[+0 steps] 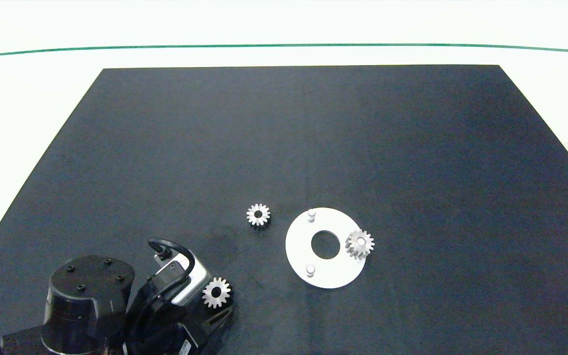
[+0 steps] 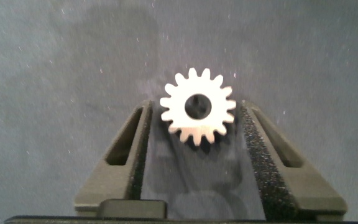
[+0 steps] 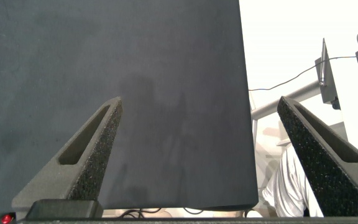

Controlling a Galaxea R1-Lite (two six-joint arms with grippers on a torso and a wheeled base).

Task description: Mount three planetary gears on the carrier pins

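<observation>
A white carrier disc (image 1: 298, 246) lies on the black mat, right of centre. Two bare carrier pins (image 1: 311, 215) (image 1: 310, 269) stand on it. One planetary gear (image 1: 360, 242) sits on the pin at the disc's right rim. A second gear (image 1: 258, 215) lies flat on the mat, left of the disc. The third gear (image 2: 197, 107) (image 1: 216, 292) is between the fingertips of my left gripper (image 2: 194, 109), which is shut on its toothed rim at the near left. I cannot tell whether this gear is off the mat. My right gripper (image 3: 197, 106) is open and holds nothing, out of the head view.
The black mat (image 1: 313, 138) covers most of the table, with white table around it. In the right wrist view the mat's edge (image 3: 247, 124) shows, with cables and a metal stand (image 3: 325, 68) beyond it.
</observation>
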